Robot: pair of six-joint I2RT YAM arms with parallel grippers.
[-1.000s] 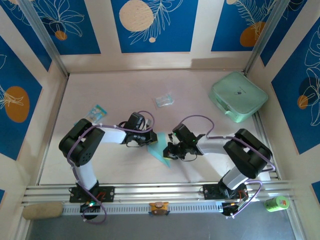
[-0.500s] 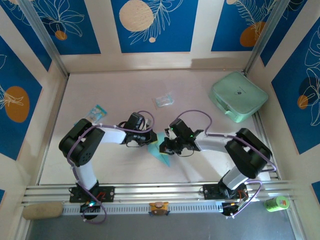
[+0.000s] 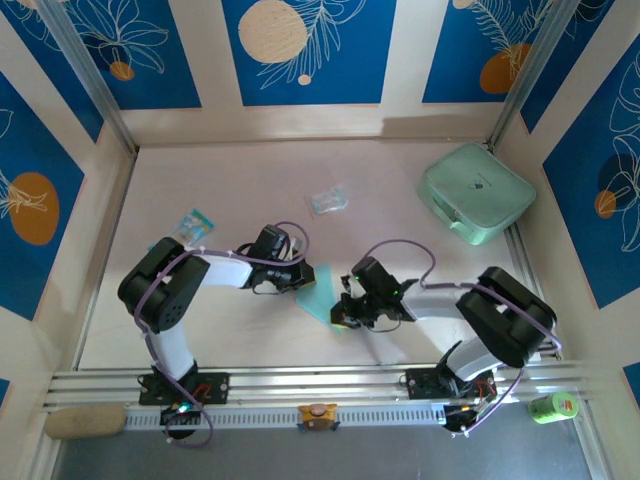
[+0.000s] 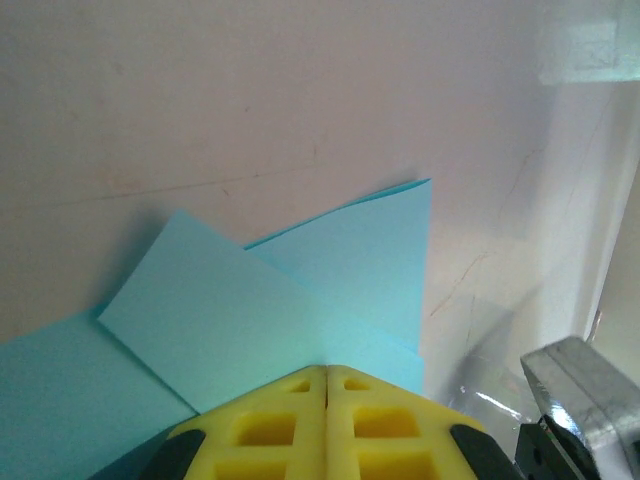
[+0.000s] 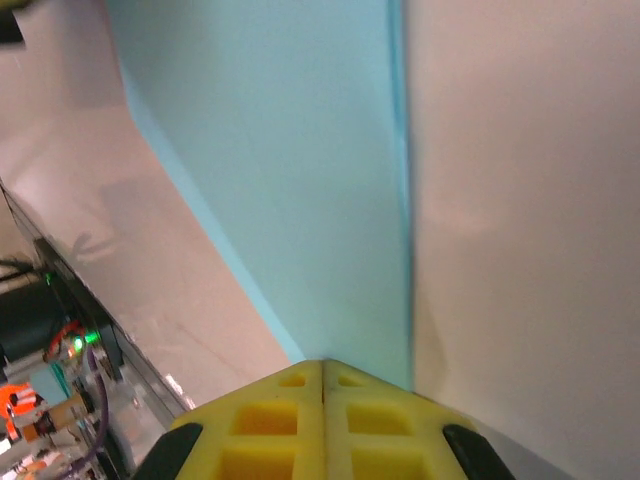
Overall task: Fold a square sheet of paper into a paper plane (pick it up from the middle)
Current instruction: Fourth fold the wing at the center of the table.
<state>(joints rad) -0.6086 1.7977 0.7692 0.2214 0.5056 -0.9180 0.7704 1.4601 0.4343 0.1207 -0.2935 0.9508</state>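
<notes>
Two grippers press on one sheet (image 3: 320, 298). Your left gripper (image 3: 303, 280) has its yellow fingers (image 4: 285, 425) pressed together, pressing down on the sheet. Your right gripper (image 3: 345, 312) is closed the same way, pressing along the fold toward the near point. Both arms bend inward at the elbow, wrists low over the table (image 3: 230, 180). The light-blue sheet lies between them, folded, with flaps overlapping at angles and one long straight edge. Farther back you have one clear wrapper (image 3: 327, 200), one packet (image 3: 193, 224) and one green case (image 3: 476, 192).
</notes>
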